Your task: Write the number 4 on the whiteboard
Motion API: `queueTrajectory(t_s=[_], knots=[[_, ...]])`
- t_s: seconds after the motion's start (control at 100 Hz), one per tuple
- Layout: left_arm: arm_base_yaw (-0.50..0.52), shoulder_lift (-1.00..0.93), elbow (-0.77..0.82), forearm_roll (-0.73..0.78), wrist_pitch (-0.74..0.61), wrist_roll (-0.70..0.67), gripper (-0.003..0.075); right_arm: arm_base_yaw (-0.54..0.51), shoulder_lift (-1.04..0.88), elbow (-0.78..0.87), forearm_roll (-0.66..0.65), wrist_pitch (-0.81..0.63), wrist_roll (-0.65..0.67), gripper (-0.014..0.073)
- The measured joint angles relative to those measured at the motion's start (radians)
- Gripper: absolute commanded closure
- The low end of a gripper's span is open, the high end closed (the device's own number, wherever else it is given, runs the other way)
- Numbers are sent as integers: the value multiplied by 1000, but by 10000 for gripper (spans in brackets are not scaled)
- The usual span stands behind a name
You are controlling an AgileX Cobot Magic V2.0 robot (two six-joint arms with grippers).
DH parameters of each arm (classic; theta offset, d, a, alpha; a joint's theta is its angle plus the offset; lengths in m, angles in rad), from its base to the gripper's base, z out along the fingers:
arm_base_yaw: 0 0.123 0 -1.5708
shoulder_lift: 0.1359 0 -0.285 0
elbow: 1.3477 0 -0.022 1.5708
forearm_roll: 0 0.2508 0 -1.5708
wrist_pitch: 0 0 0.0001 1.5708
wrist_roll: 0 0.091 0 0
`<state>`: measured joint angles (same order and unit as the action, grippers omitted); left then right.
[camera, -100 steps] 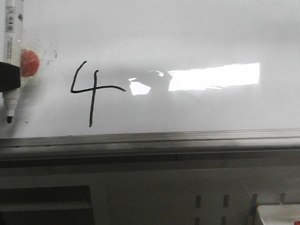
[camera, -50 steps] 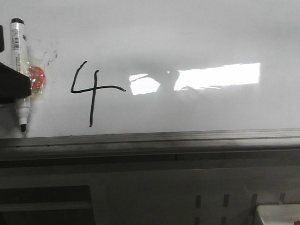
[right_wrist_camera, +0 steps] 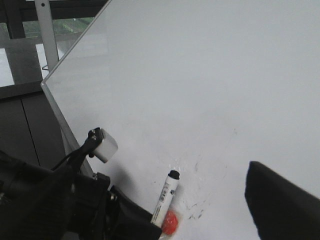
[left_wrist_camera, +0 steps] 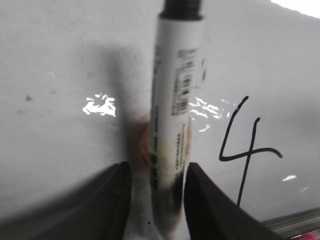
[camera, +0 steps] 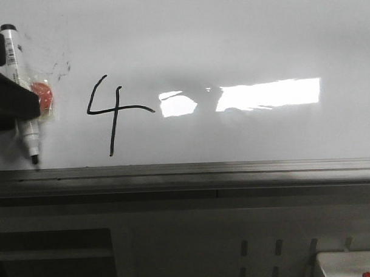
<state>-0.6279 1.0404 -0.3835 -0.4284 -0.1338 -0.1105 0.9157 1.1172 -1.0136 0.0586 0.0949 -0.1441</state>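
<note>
The whiteboard (camera: 242,33) fills the front view, with a bright glare (camera: 268,94) and a grey edge rail (camera: 186,172) below. A black open-topped number 4 (camera: 113,113) stands left of the glare; it also shows in the left wrist view (left_wrist_camera: 245,150). My left gripper (camera: 23,104) at the far left is shut on a white marker (camera: 19,77), with its black tip (camera: 35,159) just above the rail. An orange blob (camera: 44,98) sits beside the marker. In the left wrist view the marker (left_wrist_camera: 175,110) stands between the gripper's (left_wrist_camera: 157,170) fingers. My right gripper (right_wrist_camera: 200,215) shows one dark finger (right_wrist_camera: 285,205) set wide, holding nothing.
Faint grey smudges (camera: 62,67) mark the board to the right of the marker. Below the rail is a grey cabinet with slots (camera: 262,251) and a white box corner (camera: 350,265) at the lower right. The left arm and its white camera block (right_wrist_camera: 105,145) show in the right wrist view.
My left gripper has carried the marker downward and slightly right, toward the rail. The marker now tilts with its top to the left. The 4 is unchanged.
</note>
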Motion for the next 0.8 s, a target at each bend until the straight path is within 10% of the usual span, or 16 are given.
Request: queueTrajectory(t_s=[0.26, 0.36, 0.45, 0.8], knots=[[0, -107, 0, 51, -5, 0, 420, 0, -46, 0, -4, 36, 0, 172], [0, -159, 0, 68, 0, 7, 469, 0, -79, 0, -7, 80, 0, 401], [0, -226, 0, 78, 14, 18, 660, 0, -117, 8, -13, 115, 0, 666], [0, -622, 97, 277, 65, 42, 741, 0, -469, 322, -35, 36, 0, 654]])
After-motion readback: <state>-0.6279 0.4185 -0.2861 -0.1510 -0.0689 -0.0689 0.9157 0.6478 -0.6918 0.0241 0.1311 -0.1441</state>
